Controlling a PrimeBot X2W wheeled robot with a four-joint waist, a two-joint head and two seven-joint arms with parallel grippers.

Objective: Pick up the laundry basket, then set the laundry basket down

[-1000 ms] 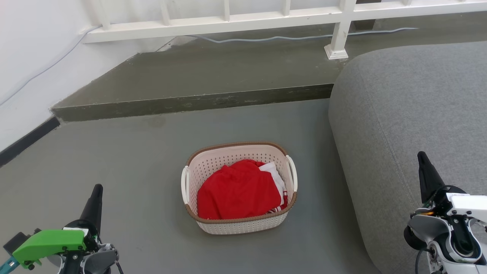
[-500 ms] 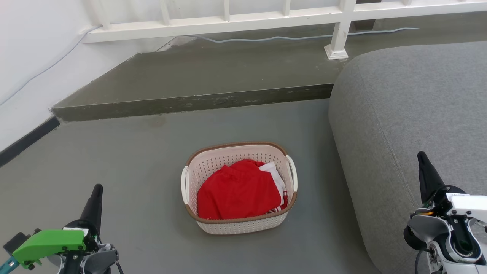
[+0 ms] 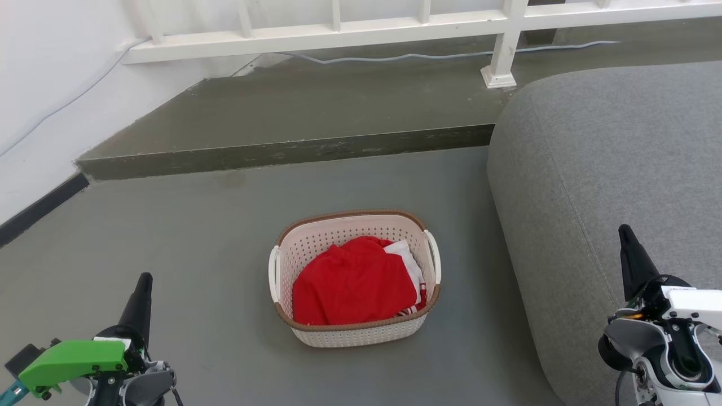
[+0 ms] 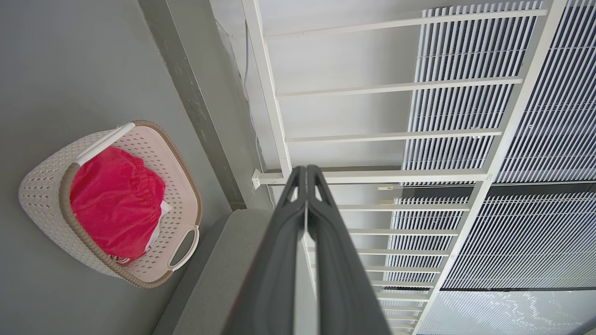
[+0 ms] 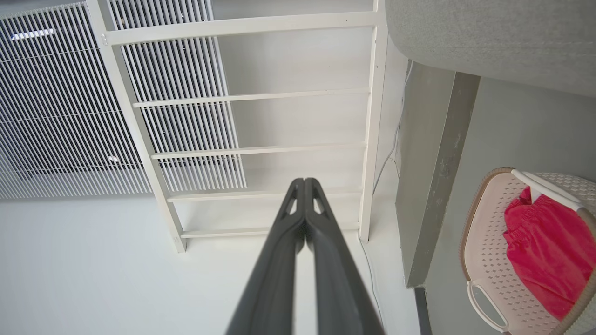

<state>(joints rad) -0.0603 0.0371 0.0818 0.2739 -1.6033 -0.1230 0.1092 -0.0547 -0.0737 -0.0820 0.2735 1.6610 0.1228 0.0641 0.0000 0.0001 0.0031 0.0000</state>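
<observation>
Nothing of the task looks done yet. The small cream-white perforated plastic laundry basket with a brown woven-look rim [image 3: 355, 336] sits flat on the grey floor [image 3: 197, 254], with a crumpled red garment [image 3: 352, 287] inside it. Neither arm touches it.

The left end effector [image 3: 144, 280] hangs low on the robot's left, well apart from the basket. Its two long dark fingers [image 4: 279, 246] are pressed together with nothing between them. The right end effector [image 3: 624, 230] is likewise closed and empty, poised over the rounded grey fabric sofa [image 3: 609, 169]. The reach, the grasp, the lift and the setting down all appear to remain.

On the basket's left, beside the white left handle [image 3: 273, 273], there is broad open floor. On its right, the white right handle [image 3: 433, 256] lies near the sofa's curved side, so the gap there is narrower, and the right arm would probably have to come off the cushion and down into it. Beyond the basket, well apart from it, runs the edge of a raised grey step [image 3: 282, 152], which carries a white railing [image 3: 338, 31].
</observation>
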